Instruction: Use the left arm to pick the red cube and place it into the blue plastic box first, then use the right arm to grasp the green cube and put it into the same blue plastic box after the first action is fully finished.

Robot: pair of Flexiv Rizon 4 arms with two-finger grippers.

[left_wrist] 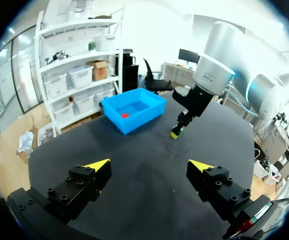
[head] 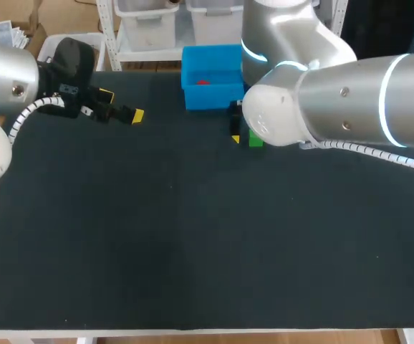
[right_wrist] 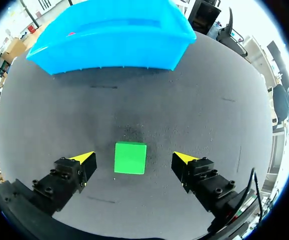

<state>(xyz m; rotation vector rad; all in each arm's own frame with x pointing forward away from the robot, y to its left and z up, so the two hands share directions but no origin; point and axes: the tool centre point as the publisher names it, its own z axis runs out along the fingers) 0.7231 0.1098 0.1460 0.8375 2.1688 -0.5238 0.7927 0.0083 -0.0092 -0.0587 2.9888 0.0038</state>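
At the table's left edge, the left arm comes in high over the black mat [head: 193,251]. The left gripper [head: 121,105] hangs with its yellow-tipped fingers spread wide and nothing between them. Seen from its own wrist, the left gripper [left_wrist: 149,165] has only bare mat between its tips, and it sits well back from the blue plastic box [left_wrist: 134,120] ahead of it.

Further right, at the far edge of the mat, the blue plastic box [head: 210,54] stands upright with the red cube [head: 203,82] lying inside it on the floor of the box. The left wrist view shows the same red cube [left_wrist: 125,115] near the box's nearer wall.

Just right of the box and in front of it, the right arm reaches down over the green cube [head: 256,140], which rests flat on the mat. From the right wrist, the right gripper [right_wrist: 133,158] has its fingers apart. The green cube [right_wrist: 130,158] lies squarely between them, with a gap on each side, so neither tip touches it. Beyond the cube stands the box [right_wrist: 114,50].
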